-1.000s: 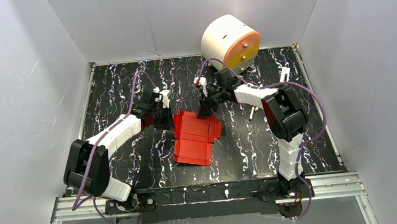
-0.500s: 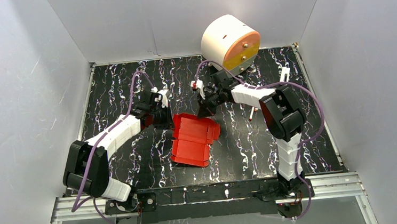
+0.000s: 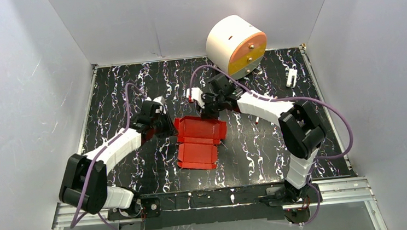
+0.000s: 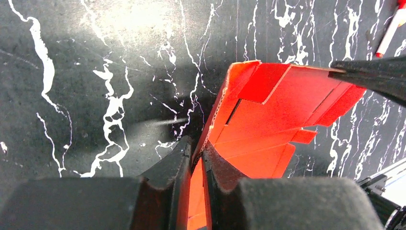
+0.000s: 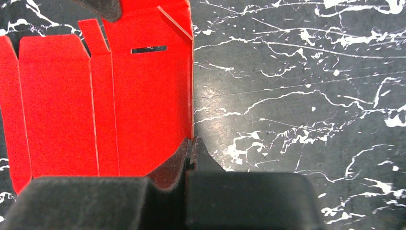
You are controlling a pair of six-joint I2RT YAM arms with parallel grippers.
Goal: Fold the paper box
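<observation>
**Both arms pinch the red card at its far end**

The black, white-veined counter (image 3: 112,95) fills the workspace. A white-and-orange drum (image 3: 236,45) lies on its side at the far edge, well apart from the work.

Near the middle of the counter lies the paper box (image 3: 199,140), not yet a box: it is a creased red sheet with flaps, a slot and tabs. Its near half rests flat. At the far end, the left wrist view shows the left side panel lifted and standing up along its crease.

The left end effector (image 4: 197,158) is closed down to the thickness of the card, with a strip of red showing between its fingers at the sheet's far-left edge. The right end effector (image 5: 191,148) is closed just as tightly on the far edge, where the card's rim runs straight into the seam between its fingers. A small red-capped pen (image 4: 389,31) lies on the counter beyond the sheet.

We judge the card to be very light and thin, stiff across its panels but willing to bend only along the scored lines. It will slide easily on the smooth counter, so one arm should anchor it while the other turns a panel. It is best held at a panel's edge, close to a crease and clear of the slot and narrow tabs, which would crumple or tear under a hard pinch. Pulling the two grips apart could rip the sheet or fold it off its crease lines.
</observation>
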